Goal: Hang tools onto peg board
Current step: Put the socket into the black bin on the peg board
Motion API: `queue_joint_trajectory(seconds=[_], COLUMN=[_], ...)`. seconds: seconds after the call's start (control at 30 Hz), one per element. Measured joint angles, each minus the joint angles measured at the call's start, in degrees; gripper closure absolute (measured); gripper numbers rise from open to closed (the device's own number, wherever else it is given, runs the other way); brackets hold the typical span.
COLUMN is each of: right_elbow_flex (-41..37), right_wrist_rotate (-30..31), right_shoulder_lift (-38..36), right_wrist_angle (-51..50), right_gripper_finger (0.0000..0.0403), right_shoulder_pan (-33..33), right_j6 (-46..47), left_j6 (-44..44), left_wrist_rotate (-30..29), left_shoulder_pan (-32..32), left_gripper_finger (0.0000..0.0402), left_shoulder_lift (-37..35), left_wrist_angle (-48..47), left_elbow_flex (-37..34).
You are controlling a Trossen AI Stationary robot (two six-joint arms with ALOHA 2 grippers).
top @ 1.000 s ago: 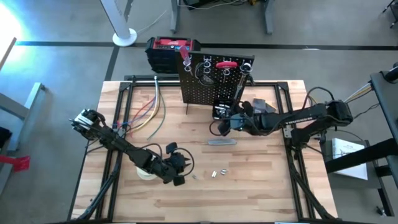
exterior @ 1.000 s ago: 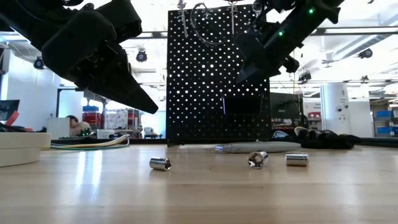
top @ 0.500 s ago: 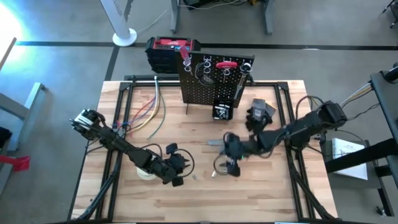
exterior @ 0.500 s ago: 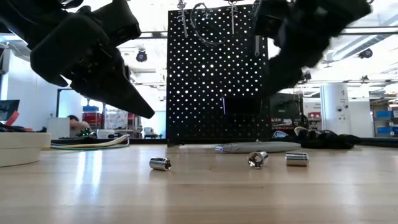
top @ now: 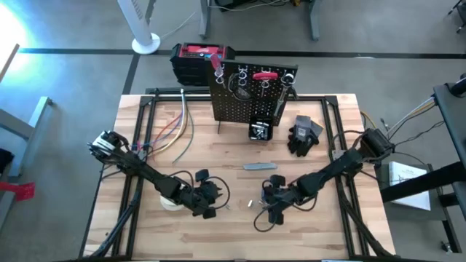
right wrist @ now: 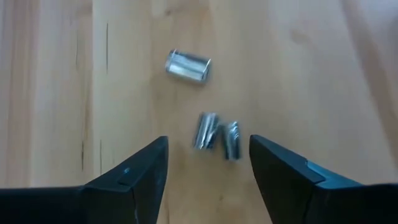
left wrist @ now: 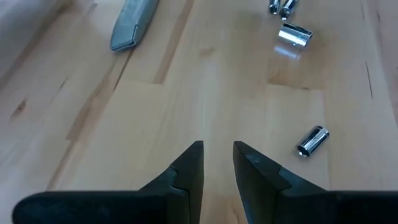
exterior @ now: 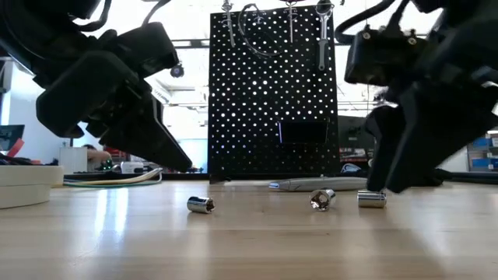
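Three short silvery bits lie on the wooden table: in the right wrist view, one (right wrist: 188,65) apart and a pair (right wrist: 217,134) side by side. My right gripper (right wrist: 208,168) hovers open just above the pair, tilted steeply down, near the table's front (top: 271,204). My left gripper (top: 211,202) hangs low to their left, its fingers (left wrist: 217,162) slightly apart with nothing between them; one more bit (left wrist: 311,140) lies beside it. A grey metal tool (top: 260,166) rests flat in mid-table. The black peg board (top: 251,91) stands upright at the back with tools hanging from its top hooks.
A whitish tape roll (top: 172,202) lies by my left arm. Black gloves (top: 304,135) lie right of the board's small bin (top: 260,129). Coloured cables (top: 175,131) run along the back left, and a red-and-black box (top: 200,58) stands behind the board.
My right gripper has swung from the bin at the peg board toward the table's near edge and down, tipping to point steeply downward, and now hangs over the silvery bits. The bits and the grey tool have stayed where they were.
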Motion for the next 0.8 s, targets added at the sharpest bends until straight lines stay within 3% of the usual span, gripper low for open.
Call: queue_joint_trajectory(seconds=[0.37,0.8], right_elbow_flex=[0.2,0.22], right_wrist_rotate=[0.85,2.49], right_shoulder_lift=[3.55,3.39], right_wrist_angle=[0.48,-0.68], right_gripper_finger=[0.0239,0.0393], right_shoulder_pan=[-0.23,-0.23], right_j6=[-4.01,-5.9], left_j6=[-0.07,-0.09], left_wrist_rotate=[0.07,0.2], left_shoulder_pan=[0.07,0.07], left_gripper_finger=[0.0325,0.0325], left_shoulder_lift=[1.51,1.58], left_wrist_angle=[0.49,0.51], left_elbow_flex=[0.0,0.0])
